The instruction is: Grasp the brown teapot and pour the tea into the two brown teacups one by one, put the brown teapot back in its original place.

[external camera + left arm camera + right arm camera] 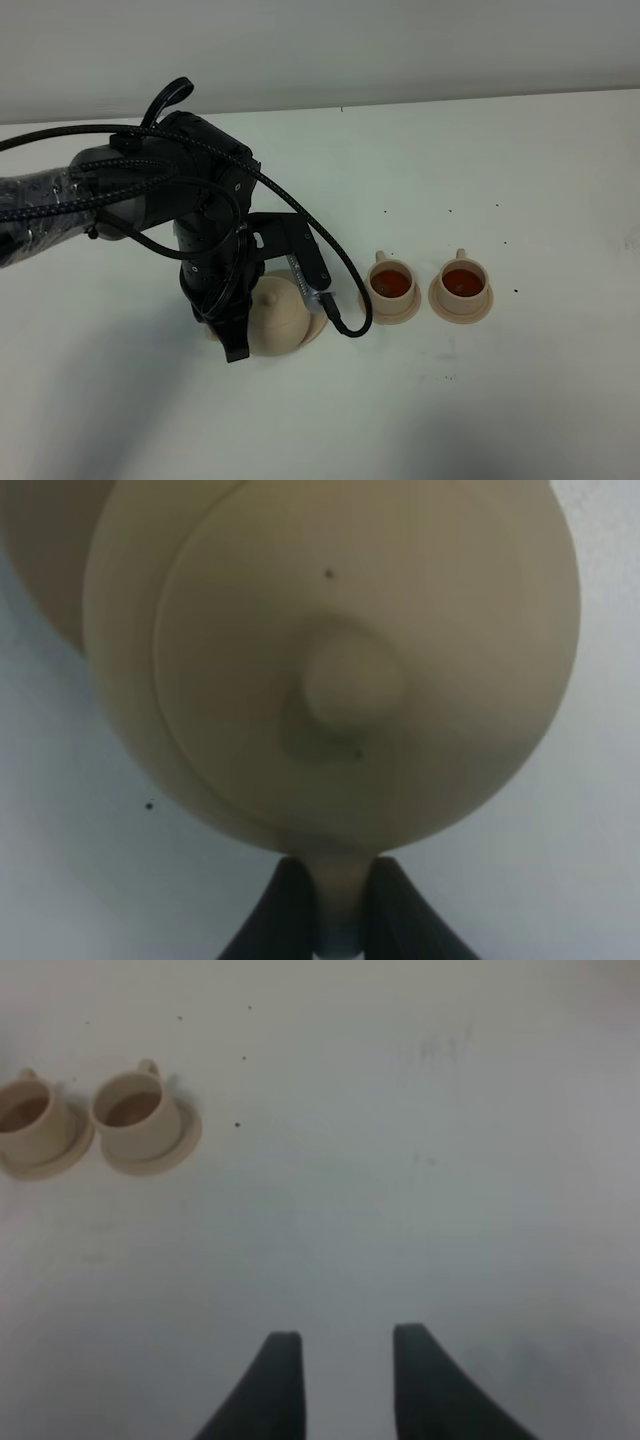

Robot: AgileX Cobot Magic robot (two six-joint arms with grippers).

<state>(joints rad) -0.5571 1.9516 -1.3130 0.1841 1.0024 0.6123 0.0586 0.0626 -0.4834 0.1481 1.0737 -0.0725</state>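
One teapot (330, 670) in left gripper (340, 900) (clamped on handle), two filled teacups (393, 284) (463, 281).

Left arm: I reach in from nine o'clock, my left gripper (333, 905) clamped.
Right gripper (345, 1385): my jaws spread wide.

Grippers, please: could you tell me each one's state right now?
Left gripper: shut on the brown teapot handle.
Right gripper: open, empty.
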